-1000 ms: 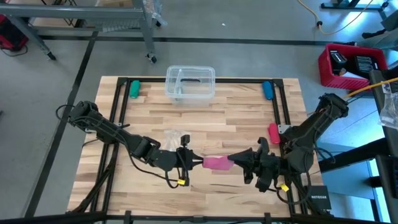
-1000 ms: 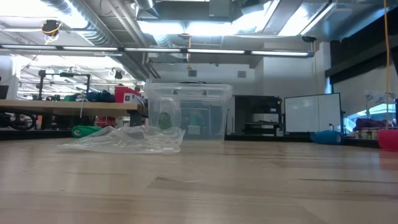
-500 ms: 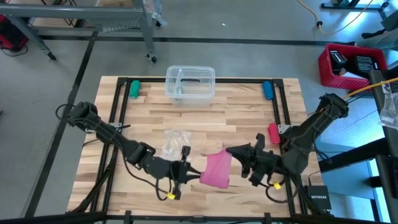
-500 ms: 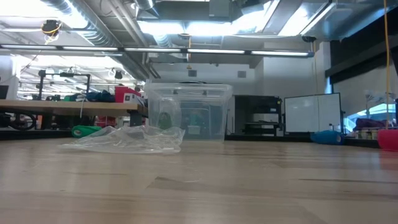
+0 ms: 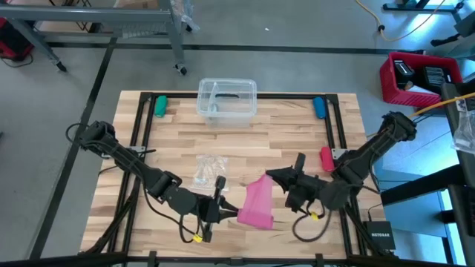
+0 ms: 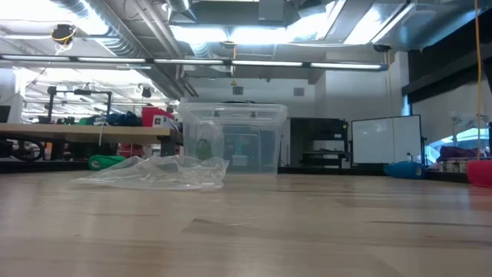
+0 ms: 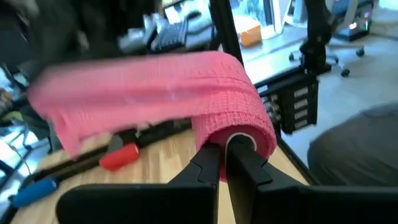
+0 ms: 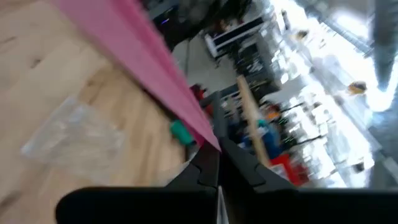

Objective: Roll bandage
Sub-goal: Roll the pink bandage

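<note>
The left gripper is clamped tight on the rolled end of the long pink elastic fabric bandage, fingers pinched at the roll's open core. The right gripper is closed on the other end of the strip, pinching its edge. Between them the bandage hangs stretched above the bench, near the front edge and about midway along it. A second ago it was a short band pulled straight between the two grippers; now the left gripper sits nearer the front and the right one farther back, and the strip spreads wider and slants. Behind the left gripper lies a crumpled clear plastic wrapper. A small red stubby object rests by the right edge. On a dark box beside the bench, small white lettering looks like "NETGEAR".
</note>
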{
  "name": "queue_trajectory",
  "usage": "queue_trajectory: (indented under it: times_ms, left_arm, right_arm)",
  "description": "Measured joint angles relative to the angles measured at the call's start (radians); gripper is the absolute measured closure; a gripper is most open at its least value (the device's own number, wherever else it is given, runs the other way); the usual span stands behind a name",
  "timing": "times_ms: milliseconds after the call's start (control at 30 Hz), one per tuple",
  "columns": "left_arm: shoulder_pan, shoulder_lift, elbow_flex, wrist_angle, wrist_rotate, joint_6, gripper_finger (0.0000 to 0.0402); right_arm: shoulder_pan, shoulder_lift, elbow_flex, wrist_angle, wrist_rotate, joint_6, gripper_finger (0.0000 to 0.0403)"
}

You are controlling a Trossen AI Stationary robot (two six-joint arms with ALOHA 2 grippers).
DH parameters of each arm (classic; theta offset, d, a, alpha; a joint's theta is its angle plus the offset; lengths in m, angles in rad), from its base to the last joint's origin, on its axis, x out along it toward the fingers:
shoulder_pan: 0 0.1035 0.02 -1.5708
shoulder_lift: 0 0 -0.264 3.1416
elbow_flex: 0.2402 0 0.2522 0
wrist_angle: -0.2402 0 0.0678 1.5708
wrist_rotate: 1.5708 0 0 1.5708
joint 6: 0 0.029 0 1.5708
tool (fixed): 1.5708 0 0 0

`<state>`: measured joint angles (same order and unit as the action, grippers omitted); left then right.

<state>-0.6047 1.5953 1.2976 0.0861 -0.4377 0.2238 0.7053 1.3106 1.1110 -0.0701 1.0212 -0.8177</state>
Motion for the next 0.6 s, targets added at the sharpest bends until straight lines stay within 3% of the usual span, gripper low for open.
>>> queue_trajectory:
  times_ms: [200,333,600]
  left_arm:
    - [-0.013,-0.031,0.000,0.035,-0.035,0.074,0.0398]
    - [-0.015,-0.033,0.000,0.065,-0.084,0.131,0.0398]
    - [-0.015,-0.033,0.000,0.174,-0.107,0.233,0.0398]
  right_arm:
    - [-0.035,0.000,-0.003,-0.174,-0.092,0.258,0.0398]
    - [-0.047,-0.002,-0.033,-0.166,-0.165,0.341,0.0399]
    - [-0.045,-0.002,-0.092,-0.152,-0.201,0.476,0.0400]
